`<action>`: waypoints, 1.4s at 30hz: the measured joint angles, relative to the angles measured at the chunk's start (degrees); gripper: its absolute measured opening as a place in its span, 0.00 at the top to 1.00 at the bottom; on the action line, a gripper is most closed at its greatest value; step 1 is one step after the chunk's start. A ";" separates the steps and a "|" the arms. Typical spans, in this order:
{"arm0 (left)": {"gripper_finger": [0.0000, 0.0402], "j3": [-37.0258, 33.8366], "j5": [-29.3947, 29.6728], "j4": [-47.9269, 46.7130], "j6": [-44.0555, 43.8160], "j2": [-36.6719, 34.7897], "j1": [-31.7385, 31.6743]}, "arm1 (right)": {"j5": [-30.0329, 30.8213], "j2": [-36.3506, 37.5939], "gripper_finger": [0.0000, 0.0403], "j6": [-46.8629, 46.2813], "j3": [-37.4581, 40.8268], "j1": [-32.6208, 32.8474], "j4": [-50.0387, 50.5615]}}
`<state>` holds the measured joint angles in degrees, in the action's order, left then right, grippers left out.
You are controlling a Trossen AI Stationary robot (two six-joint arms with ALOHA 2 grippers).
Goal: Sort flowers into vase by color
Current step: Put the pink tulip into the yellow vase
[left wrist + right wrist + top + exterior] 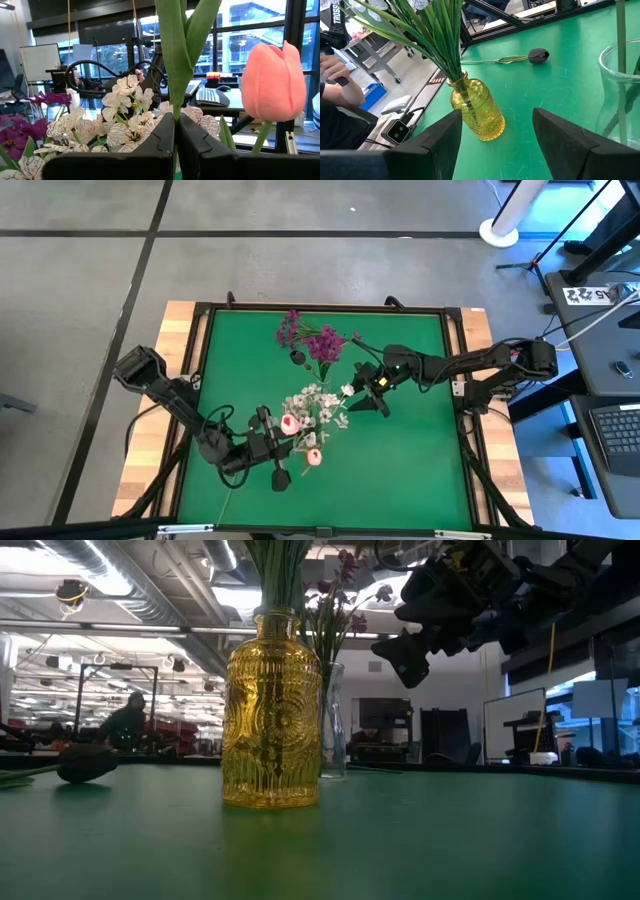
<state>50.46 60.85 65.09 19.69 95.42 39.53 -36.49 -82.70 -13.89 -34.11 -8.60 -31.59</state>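
My left gripper [272,442] [176,125] hovers over the near-left part of the green mat, shut on a green flower stem. Two pink tulip blooms [291,422] [313,457] show beside it; which of them tops the held stem I cannot tell. One pink tulip [272,82] stands just beyond the fingers. White blossoms [318,402] [125,115] stand with their stems in a yellow glass vase [272,710] [479,112]. Purple flowers [315,340] stand in a clear glass vase [333,720] behind it. My right gripper [370,395] [496,112] hangs open above the mat, right of the yellow vase, holding nothing. My left gripper pinches a green stem [175,107] between its two fingers. The fingers come roughly level from the table's left and lie across the stem. The stem rises upright past the fingertips with two long leaves [197,30]. Its bloom is out of the wrist view and its lower part is hidden by the fingers.
A dark bud [280,478] [85,762] [538,55] lies on its side on the mat near the vases, its stem running left. A raised dark frame [205,370] borders the mat. In the right wrist view a person's hand [340,87] shows beyond the table.
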 joint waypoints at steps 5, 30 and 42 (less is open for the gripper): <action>1.00 0.00 -0.01 0.08 -0.44 -0.01 0.00 | 0.02 0.00 0.40 -0.01 0.00 0.00 0.01; 1.00 0.00 -1.95 0.10 -4.18 -0.01 -0.02 | 0.06 0.61 0.40 9.10 0.04 3.33 3.04; 1.00 -0.02 -1.99 0.30 -2.91 -0.21 -0.02 | 10.58 0.59 0.40 12.88 0.04 11.38 3.04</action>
<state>50.43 58.86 65.39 16.79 95.22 39.51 -25.91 -82.11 -1.01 -34.06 2.78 -28.56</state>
